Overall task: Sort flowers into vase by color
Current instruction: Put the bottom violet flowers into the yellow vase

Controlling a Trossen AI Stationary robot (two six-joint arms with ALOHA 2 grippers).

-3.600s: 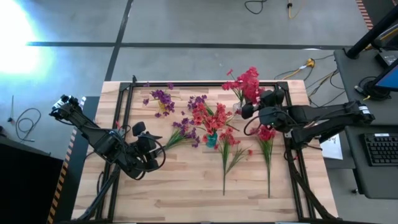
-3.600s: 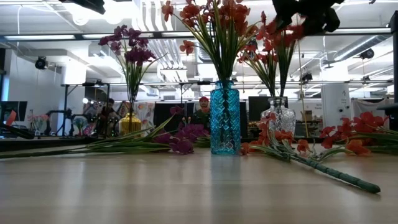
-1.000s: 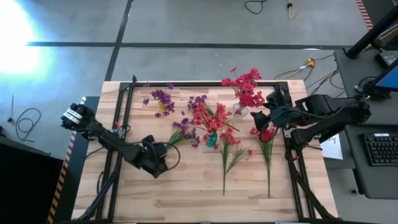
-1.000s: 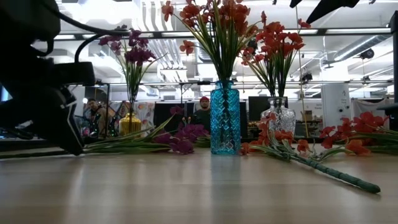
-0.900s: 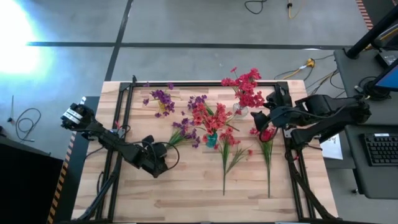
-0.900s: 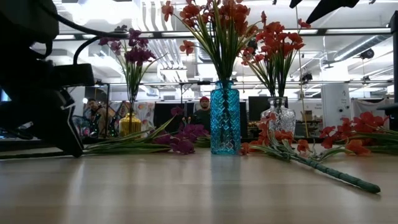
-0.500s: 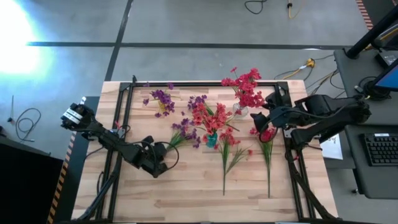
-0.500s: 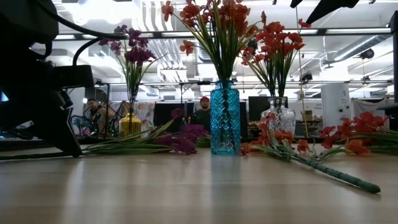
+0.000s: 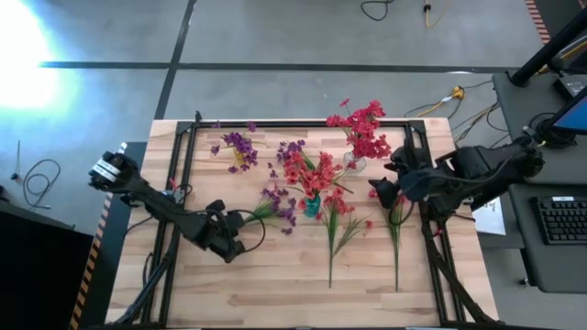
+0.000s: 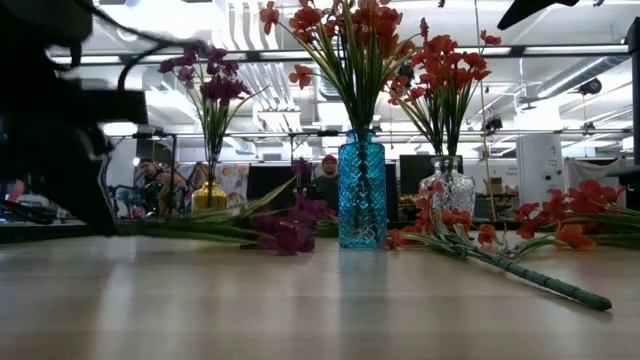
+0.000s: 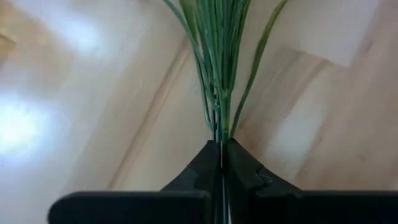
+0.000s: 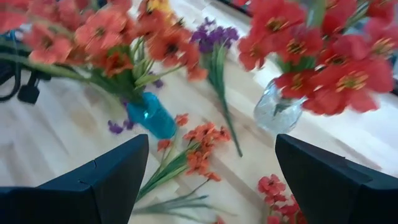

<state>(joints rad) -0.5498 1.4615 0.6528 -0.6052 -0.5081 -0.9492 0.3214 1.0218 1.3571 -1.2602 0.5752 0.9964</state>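
Left gripper (image 9: 240,223) sits low over the bench (image 9: 275,284) on its left half, fingers clamped tight on the green stem end of a purple sprig (image 9: 275,206). In the left wrist view the gripper (image 11: 222,163) pinches the stems (image 11: 217,74) right where they bunch. Sprig's blossoms lie just left of the blue vase (image 9: 312,206), stem pointing toward the left gripper.

Right gripper (image 9: 390,179) hangs above the bench's right rear part near the clear vase (image 9: 353,163), fingers spread wide, holding nothing; the right wrist view shows both fingers far apart.

Vases: blue vase mid-bench holds red flowers (image 9: 307,170); clear vase behind and right of it holds red flowers (image 9: 365,128); yellow vase (image 9: 238,158) at left rear holds purple flowers (image 9: 238,142).

Loose on the bench: 1 red sprig (image 9: 337,215) just in front of the blue vase, stem toward the front edge; another red sprig (image 9: 394,220) further right, partly under the right arm.

Low view: blue vase (image 10: 361,190) upright, purple sprig (image 10: 285,232) left of it, and I cannot tell whether it is lifted off the bench.
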